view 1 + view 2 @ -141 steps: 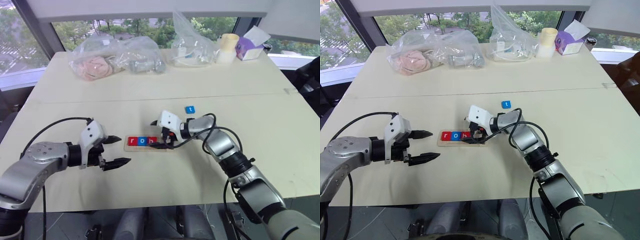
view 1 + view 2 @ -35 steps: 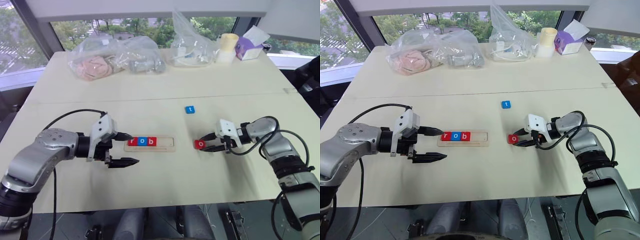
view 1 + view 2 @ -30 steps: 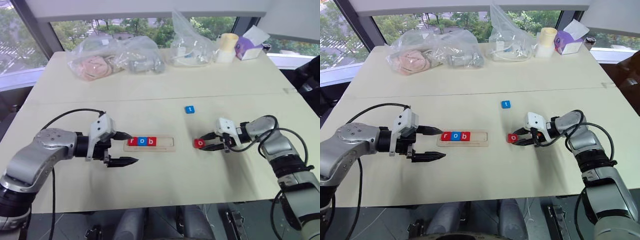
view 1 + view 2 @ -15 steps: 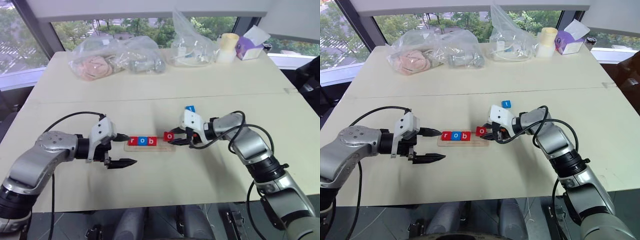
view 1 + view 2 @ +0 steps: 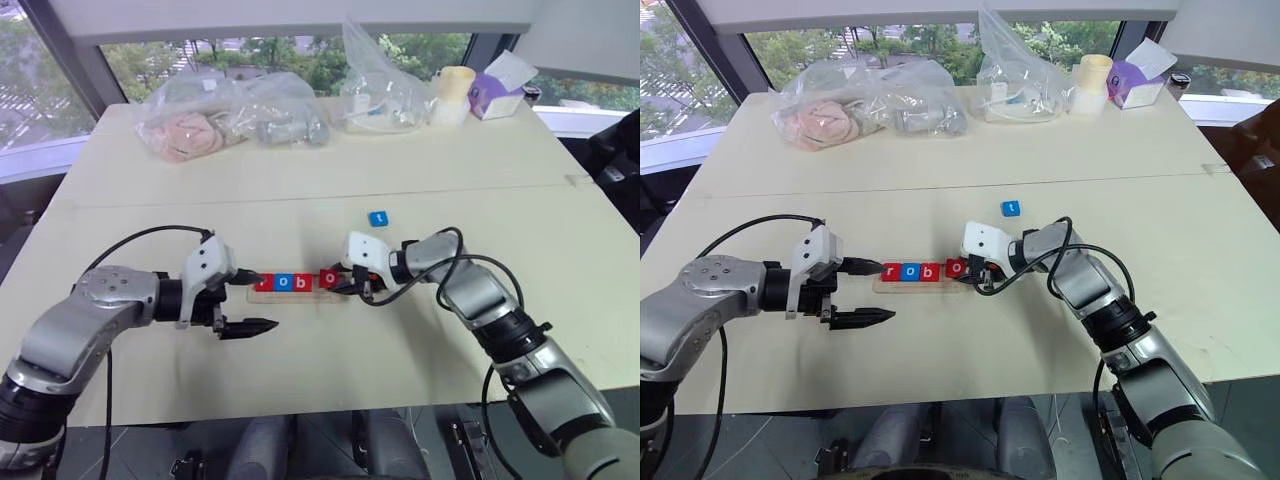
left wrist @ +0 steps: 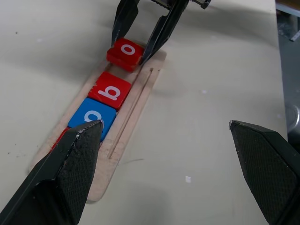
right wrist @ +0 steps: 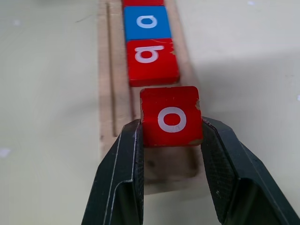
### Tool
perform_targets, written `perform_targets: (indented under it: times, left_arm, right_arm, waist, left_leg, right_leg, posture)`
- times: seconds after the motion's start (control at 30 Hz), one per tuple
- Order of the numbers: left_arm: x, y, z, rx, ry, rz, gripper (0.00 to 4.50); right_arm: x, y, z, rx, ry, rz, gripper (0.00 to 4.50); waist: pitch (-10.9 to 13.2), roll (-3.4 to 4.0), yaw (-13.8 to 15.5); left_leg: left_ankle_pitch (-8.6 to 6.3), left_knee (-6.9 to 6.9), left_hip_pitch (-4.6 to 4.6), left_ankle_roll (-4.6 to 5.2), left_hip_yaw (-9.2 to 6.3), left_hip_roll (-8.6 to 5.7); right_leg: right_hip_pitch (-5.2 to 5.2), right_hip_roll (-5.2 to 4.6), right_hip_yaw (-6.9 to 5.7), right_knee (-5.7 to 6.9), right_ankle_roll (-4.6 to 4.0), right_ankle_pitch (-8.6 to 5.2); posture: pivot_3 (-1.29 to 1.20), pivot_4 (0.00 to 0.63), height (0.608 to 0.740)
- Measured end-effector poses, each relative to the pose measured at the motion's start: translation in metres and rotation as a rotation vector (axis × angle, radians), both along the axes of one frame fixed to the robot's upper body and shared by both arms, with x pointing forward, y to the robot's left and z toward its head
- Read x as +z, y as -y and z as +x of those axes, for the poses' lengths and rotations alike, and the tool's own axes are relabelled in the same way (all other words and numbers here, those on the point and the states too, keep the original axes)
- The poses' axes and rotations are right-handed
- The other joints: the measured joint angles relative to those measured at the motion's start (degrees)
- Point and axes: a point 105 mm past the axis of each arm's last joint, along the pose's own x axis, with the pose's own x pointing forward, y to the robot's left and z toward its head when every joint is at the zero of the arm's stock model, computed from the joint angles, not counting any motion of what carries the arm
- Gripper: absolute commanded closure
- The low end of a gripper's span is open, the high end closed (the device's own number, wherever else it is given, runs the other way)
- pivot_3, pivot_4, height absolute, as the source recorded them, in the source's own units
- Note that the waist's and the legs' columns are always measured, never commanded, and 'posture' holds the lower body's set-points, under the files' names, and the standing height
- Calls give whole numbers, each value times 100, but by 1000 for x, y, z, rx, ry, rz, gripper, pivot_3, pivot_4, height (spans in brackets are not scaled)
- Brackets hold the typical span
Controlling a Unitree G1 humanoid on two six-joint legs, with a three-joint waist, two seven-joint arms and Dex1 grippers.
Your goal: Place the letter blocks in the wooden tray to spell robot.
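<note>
1. The right gripper (image 7: 171, 154) is clamped on the red "o" block (image 7: 171, 116), one black finger on each side edge, the letter facing up.
2. A second ago this gripper held the same block out on the bare table, well to the right of the wooden tray (image 7: 107, 75). Now it has carried it across to the tray's right end.
3. The block hangs over the tray's recess, just ahead of the fingertips and close behind the red "b" block (image 7: 151, 60). It looks tilted and not yet seated flat, though I cannot tell for sure whether it touches the wood.
4. Beyond the "b" lie the blue "o" block (image 7: 146, 21) and the red "r" block (image 5: 891, 271), so the row already reads r, o, b.
5. In my judgement the fourth letter is nearly placed; it needs lowering flat against the "b" before release.
6. The blue "t" block (image 5: 378, 218) lies apart on the table, beyond the right arm, not yet fetched.
7. The left gripper (image 5: 250, 300) stands wide and empty at the tray's left end, one fingertip near the "r".
</note>
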Motion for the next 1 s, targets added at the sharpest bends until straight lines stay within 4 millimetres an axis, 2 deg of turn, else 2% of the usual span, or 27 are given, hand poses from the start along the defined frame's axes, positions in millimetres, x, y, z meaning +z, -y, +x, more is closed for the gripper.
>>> perform_targets:
  times: [0.37, 0.93, 1.0]
  left_arm:
    - [0, 0, 3, 15, 13, -7, 0]
    - [-12, -6, 8, 35, 30, -14, 0]
    - [-12, -7, 9, 36, 32, -13, 0]
  right_arm:
    - [-3, -7, -1, 21, -7, 4, 3369]
    - [4, -8, -5, 57, -7, -6, 3369]
    - [3, -8, -5, 60, -10, -7, 2286]
  waist:
    - [0, 0, 0]
    - [0, 0, 0]
    - [0, 0, 2]
  left_leg:
    - [1, 0, 1, -1, 0, 0]
    - [1, 0, 2, -2, 0, 0]
    - [1, 1, 2, -2, 0, 0]
  right_leg:
    - [0, 1, 0, 1, 3, 1]
    - [0, 1, 0, 3, 3, 2]
    - [0, 1, 0, 3, 3, 2]
  posture:
    - [0, 150, 740]
    - [0, 150, 740]
    - [0, 150, 740]
